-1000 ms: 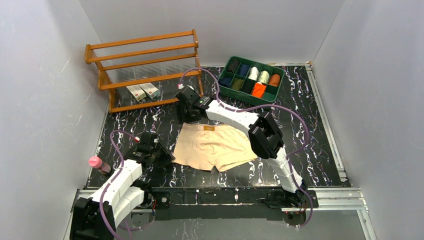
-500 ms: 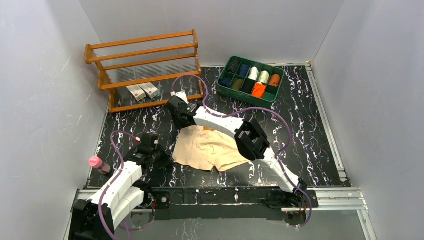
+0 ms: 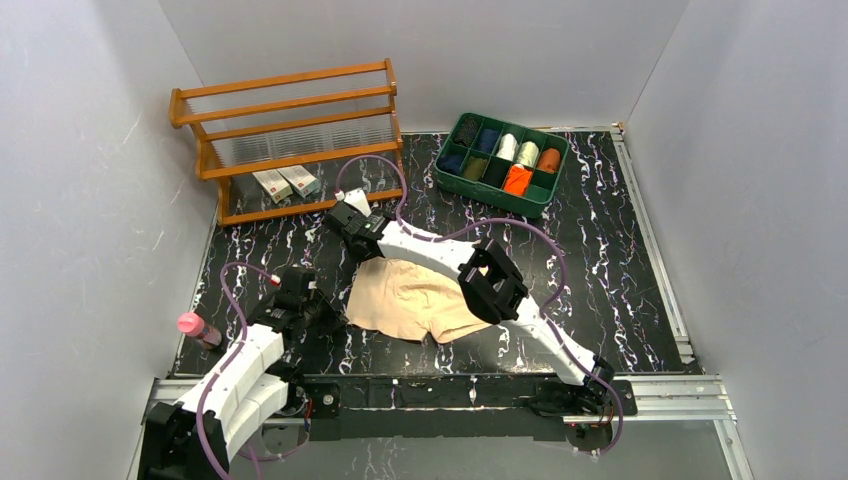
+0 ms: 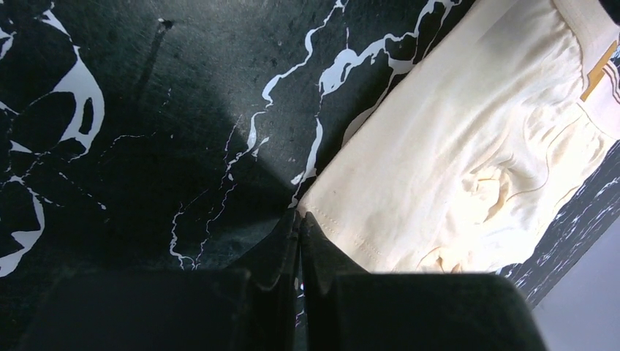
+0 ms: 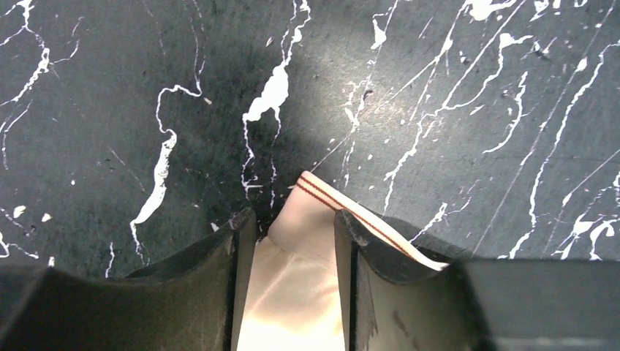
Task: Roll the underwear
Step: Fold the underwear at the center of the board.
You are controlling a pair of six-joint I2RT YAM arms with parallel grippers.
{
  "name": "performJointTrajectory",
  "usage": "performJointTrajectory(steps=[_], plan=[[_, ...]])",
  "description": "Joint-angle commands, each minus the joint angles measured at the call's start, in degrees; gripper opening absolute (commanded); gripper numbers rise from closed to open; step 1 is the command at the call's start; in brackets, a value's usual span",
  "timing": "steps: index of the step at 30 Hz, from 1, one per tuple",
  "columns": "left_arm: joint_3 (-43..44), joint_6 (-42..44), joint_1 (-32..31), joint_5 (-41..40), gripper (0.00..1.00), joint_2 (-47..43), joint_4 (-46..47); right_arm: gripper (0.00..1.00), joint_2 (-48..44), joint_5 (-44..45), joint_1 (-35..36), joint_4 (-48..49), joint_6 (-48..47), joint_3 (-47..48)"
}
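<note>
The beige underwear (image 3: 405, 300) lay flat mid-counter (image 3: 600, 260), several rolled garments (image 3: 516, 180) in the green tray (image 3: 488, 199). At its hem the left fingers (image 4: 281, 248) pressed together; the right fingers (image 5: 237, 248) narrowly straddled its waistband. Marbled black surface, white walls (image 3: 90, 150).

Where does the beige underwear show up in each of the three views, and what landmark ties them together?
Top external: beige underwear lies flat, mid-picture.
Left wrist: it fills the right side.
Right wrist: only its striped waistband corner shows, at bottom centre.
Shared landmark: black white-veined tabletop.
</note>
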Motion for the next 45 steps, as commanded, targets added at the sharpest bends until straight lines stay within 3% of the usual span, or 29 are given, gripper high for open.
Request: performJointTrajectory(steps=[1, 9, 18, 25, 32, 36, 42, 45], plan=[[-0.8, 0.32, -0.25, -0.45, 0.0, -1.22, -0.26, 0.49, 3.3, 3.78, 0.42, -1.74, -1.05, 1.88], [-0.74, 0.83, -0.24, 0.25, 0.0, -2.06, 0.31, 0.33, 3.33, 2.04, 0.82, -1.36, -1.85, 5.06], [3.15, 3.07, -0.3, 1.33, 0.0, -4.5, -0.06, 0.13, -4.42, -1.86, 0.19, 1.6, -2.03, 5.15], [7.78, 6.05, -0.23, 5.33, 0.0, -5.99, -0.37, 0.14, -10.95, -8.02, -2.14, 4.07, 0.43, -0.61], [10.43, 4.32, -0.67, 15.58, 0.0, -5.7, 4.8, 0.14, -22.06, -18.89, -6.89, 14.07, 4.21, -16.97], [11.05, 0.67, -5.11, 15.97, 0.0, -4.87, 11.02, 0.14, -27.18, -24.59, -10.21, 18.68, 5.53, -25.5], [16.28, -1.74, -22.34, 5.88, 0.0, 4.42, 18.0, 0.14, -34.81, -31.75, -15.15, 25.22, 8.13, -38.45], [19.0, -1.98, -27.99, 2.83, 0.0, 9.41, 20.87, 0.14, -39.16, -33.08, -17.95, 27.39, 8.88, -46.08]])
